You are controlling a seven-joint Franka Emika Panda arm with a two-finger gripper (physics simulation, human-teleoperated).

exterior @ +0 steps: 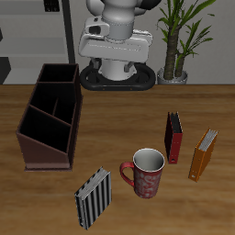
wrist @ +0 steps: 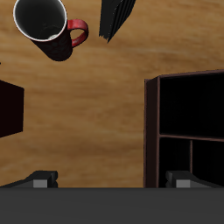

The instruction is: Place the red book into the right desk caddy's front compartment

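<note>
Red book (exterior: 173, 137) beside mug (exterior: 146, 173)

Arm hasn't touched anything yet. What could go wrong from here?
1. The thin dark-red hardback book stands upright close beside the orange book; the pincer could clip or grab the wrong one.
2. The red patterned mug sits near both, so a low approach may knock it.
3. The dark maroon open-topped desk caddy has narrow divided compartments; the book could catch on a divider or land in the wrong one.
</note>
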